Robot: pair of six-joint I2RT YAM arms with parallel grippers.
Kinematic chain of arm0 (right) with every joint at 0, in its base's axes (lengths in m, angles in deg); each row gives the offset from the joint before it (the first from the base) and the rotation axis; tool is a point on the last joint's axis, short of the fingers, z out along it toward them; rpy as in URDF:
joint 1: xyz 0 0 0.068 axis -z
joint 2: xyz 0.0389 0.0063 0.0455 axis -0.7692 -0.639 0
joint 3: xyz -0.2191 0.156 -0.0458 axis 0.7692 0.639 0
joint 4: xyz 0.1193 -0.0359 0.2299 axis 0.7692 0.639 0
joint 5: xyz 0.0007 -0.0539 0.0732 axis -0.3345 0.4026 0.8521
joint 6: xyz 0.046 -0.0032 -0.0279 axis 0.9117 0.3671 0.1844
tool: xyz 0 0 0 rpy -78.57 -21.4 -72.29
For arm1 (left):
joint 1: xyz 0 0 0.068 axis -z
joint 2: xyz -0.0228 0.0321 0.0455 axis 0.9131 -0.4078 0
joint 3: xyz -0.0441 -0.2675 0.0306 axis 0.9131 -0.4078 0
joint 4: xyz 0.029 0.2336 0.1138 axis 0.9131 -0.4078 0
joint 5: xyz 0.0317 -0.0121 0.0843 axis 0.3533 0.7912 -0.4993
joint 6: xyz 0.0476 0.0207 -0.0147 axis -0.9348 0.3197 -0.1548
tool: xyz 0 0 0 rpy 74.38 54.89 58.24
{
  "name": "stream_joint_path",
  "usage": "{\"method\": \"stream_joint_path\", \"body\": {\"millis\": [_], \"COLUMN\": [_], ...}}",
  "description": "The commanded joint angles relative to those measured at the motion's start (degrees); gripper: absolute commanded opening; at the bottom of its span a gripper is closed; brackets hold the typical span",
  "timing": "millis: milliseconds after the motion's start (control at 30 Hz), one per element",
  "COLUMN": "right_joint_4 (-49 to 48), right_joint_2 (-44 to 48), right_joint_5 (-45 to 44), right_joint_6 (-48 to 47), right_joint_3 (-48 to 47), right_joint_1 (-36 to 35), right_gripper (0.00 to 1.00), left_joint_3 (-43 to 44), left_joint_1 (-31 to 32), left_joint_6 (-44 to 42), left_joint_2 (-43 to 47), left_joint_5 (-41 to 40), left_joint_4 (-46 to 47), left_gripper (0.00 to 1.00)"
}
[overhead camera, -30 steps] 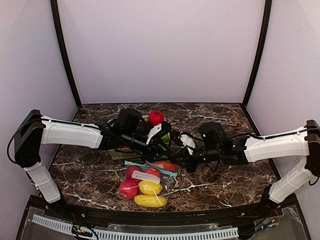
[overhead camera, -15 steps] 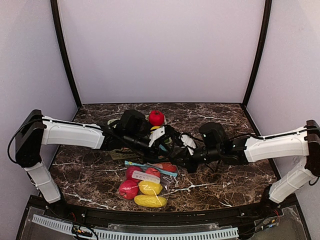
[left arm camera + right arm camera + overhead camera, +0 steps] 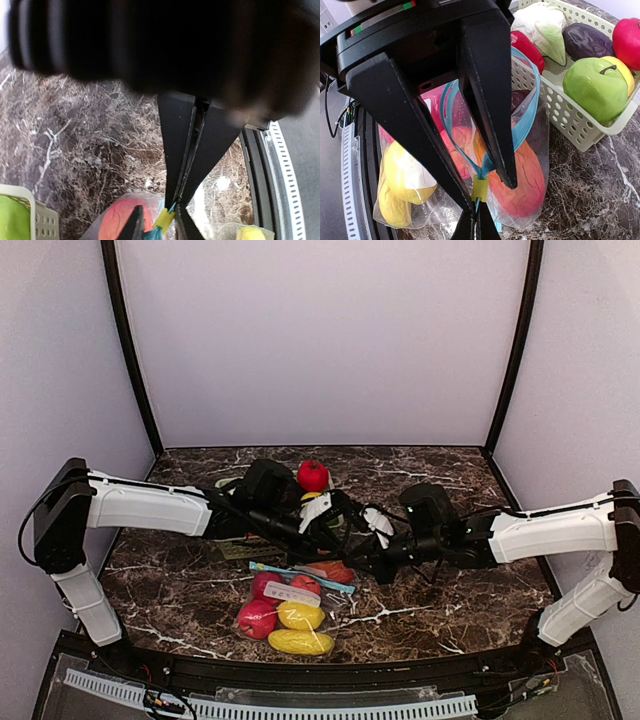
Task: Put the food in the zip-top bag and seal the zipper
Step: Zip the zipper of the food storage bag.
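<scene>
The zip-top bag (image 3: 290, 612) lies at the table's front with red and yellow food (image 3: 300, 616) inside; its blue zipper track (image 3: 527, 115) lies flat and closed, while that of a second bag, held up between my grippers, gapes open. My right gripper (image 3: 477, 222) is shut on the zipper's end just past the yellow slider (image 3: 480, 189). My left gripper (image 3: 159, 225) straddles that slider (image 3: 164, 218): it touches one finger, with a gap to the other. An orange-red piece (image 3: 525, 185) lies inside the held bag. In the top view, both grippers, left (image 3: 338, 538) and right (image 3: 352, 555), meet over the flat bag's far end.
A pale green basket (image 3: 570, 120) stands right behind the bag, holding a green apple (image 3: 592, 87), a cabbage (image 3: 540, 25), a purple piece (image 3: 587, 40) and red pieces (image 3: 627, 35). The table's black front rail (image 3: 260, 175) runs close by.
My left gripper has slid right and down onto the slider, and its jaws have narrowed. The right gripper has kept its pinch on the zipper end.
</scene>
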Motion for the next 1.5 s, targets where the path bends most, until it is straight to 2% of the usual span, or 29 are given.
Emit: {"method": "stream_joint_path", "body": {"millis": [0, 233, 367, 800, 1467], "right_joint_4": [-3.25, -3.4, -2.91, -0.7, 3.95], "right_joint_2": [0.17, 1.1, 1.71, 6.57, 11.87], "right_joint_5": [0.29, -1.73, -3.68, -6.8, -7.89], "right_joint_6": [0.29, 1.0, 1.59, 1.71, 0.87], "right_joint_3": [-0.15, 0.15, 0.39, 3.35, 3.96], "right_joint_1": [0.12, 0.48, 0.92, 2.41, 3.22], "right_gripper": [0.0, 0.0, 0.0, 0.0, 0.0], "left_joint_3": [1.71, 1.97, 2.08, 3.04, 4.54], "left_joint_1": [0.23, 0.23, 0.22, 0.15, -1.34], "left_joint_6": [-0.51, -0.32, -0.57, -3.03, -3.9], "left_joint_2": [-1.05, -0.84, -0.28, 3.03, 5.47], "left_joint_5": [-1.03, -0.59, -1.39, -7.05, -9.25], "left_joint_4": [-4.78, -8.0, -9.06, -13.48, -17.87], "left_gripper": [0.15, 0.04, 0.02, 0.04, 0.07]}}
